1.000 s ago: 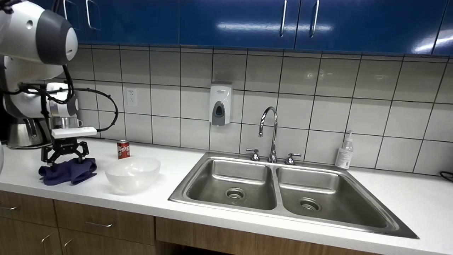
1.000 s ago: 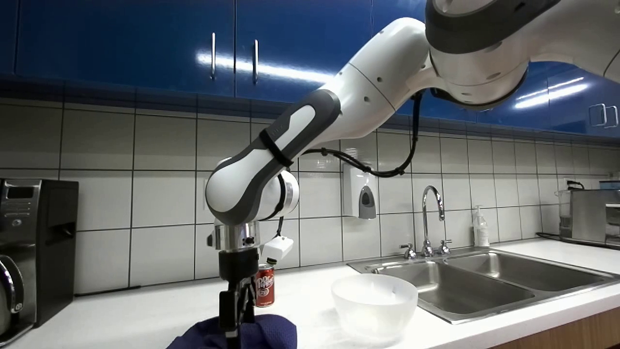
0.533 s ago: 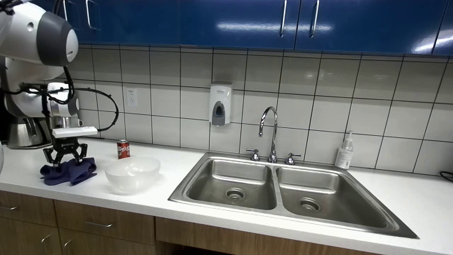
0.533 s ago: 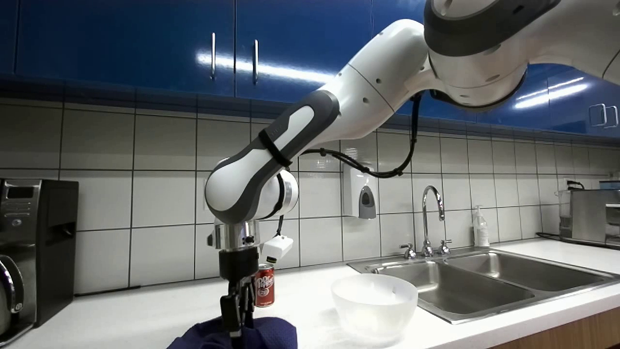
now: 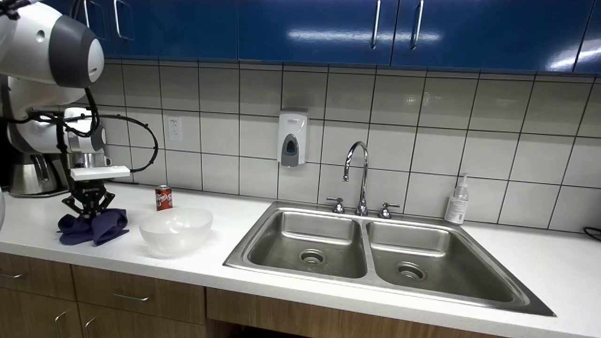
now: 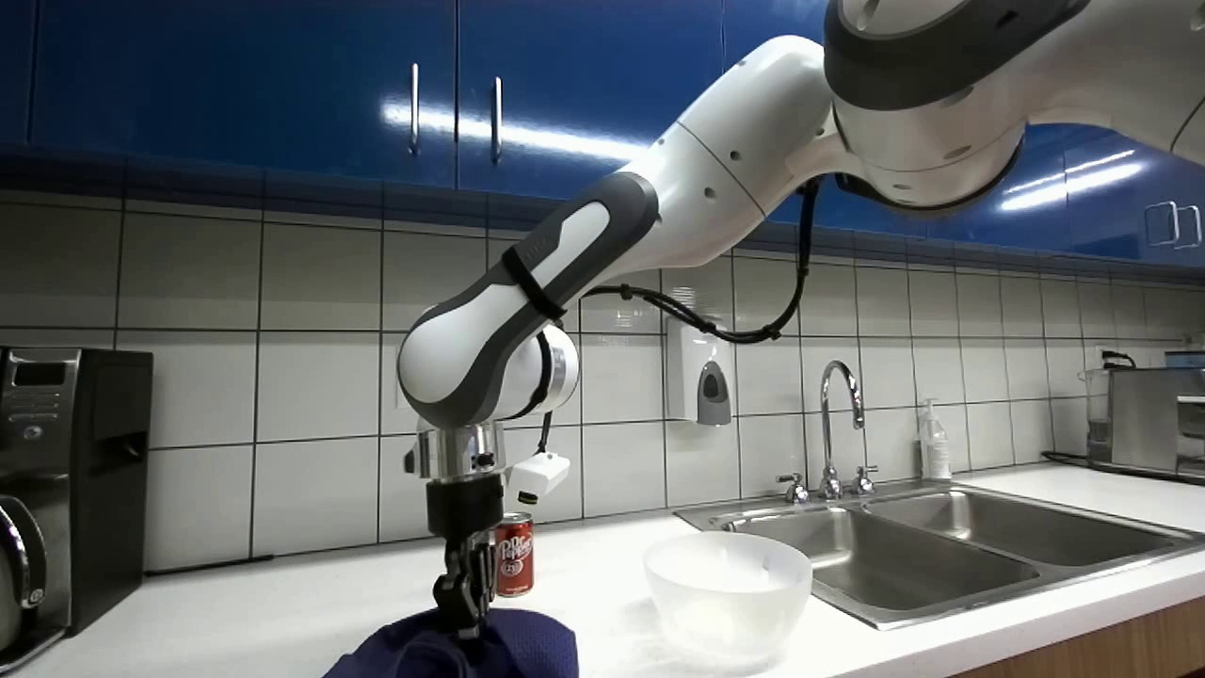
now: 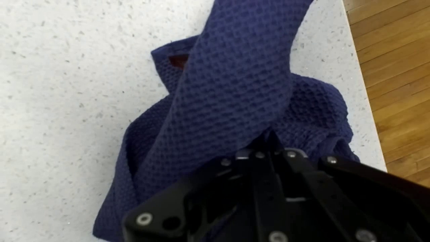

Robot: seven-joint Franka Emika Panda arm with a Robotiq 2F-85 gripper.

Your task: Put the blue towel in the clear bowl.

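Overhead, blue cabinets (towel on counter)

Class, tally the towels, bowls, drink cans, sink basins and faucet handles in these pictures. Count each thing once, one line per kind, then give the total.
Towel: 1
Bowl: 1
Drink can: 1
Sink basins: 2
Faucet handles: 2
Total: 7
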